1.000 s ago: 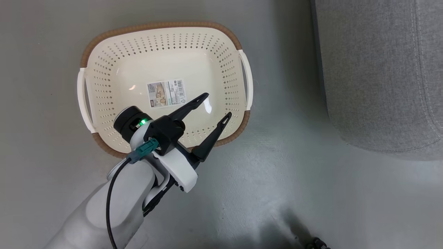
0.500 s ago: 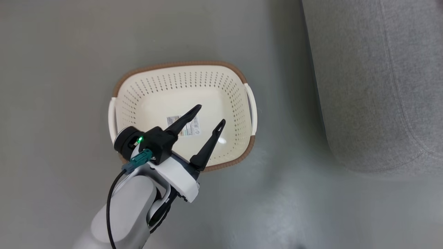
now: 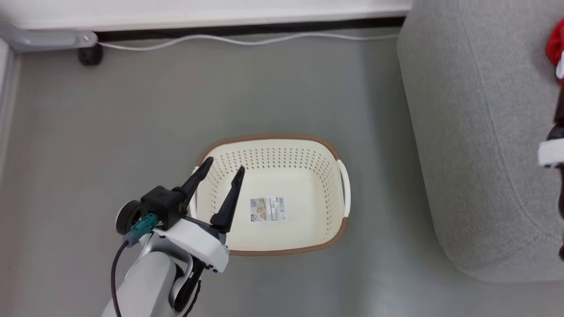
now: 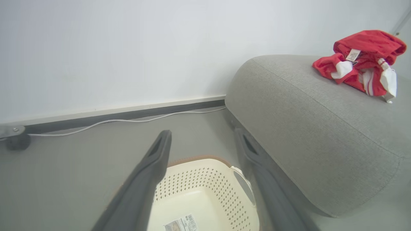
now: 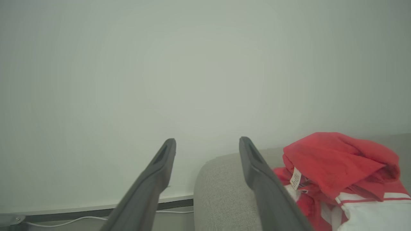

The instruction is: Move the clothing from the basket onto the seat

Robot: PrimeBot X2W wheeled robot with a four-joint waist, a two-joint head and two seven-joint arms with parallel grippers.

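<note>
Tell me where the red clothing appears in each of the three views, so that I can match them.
Head view: the clothing is at the upper right edge, cut off by the frame, on the seat.
Left wrist view: the clothing lies at the upper right, on top of the seat.
Right wrist view: the clothing is at the lower right, on the seat.
Shared landmark: the grey seat under it.

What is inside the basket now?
On the bottom of the basket a barcode sticker, no garment. The open left gripper hides part of its left wall in the head view. The clothing lies on the seat.
</note>
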